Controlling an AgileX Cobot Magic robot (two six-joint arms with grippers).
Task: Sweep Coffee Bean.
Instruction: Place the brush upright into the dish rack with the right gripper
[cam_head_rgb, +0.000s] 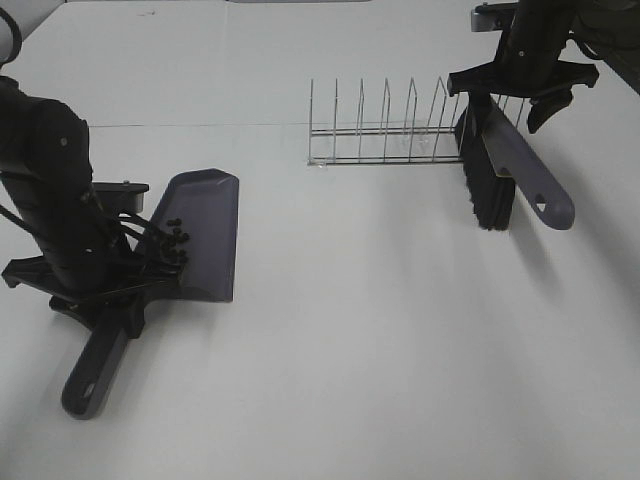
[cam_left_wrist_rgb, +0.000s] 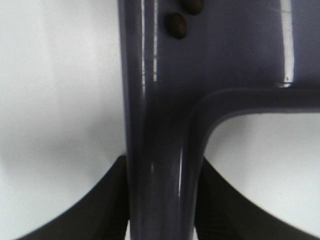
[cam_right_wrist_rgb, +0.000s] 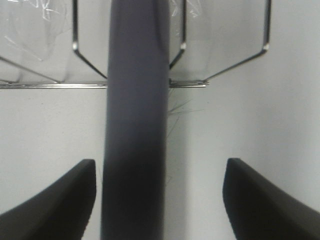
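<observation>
A purple-grey dustpan lies on the white table at the left. Several coffee beans lie in it near its back wall; two show in the left wrist view. My left gripper is shut on the dustpan's handle, with a finger pressed on each side. A brush with black bristles stands slanted at the right end of the wire rack. My right gripper is open above it, its fingers spread wide around the brush handle with a gap on one side.
A wire dish rack stands at the back middle and shows in the right wrist view. The white table stretches to the front and right.
</observation>
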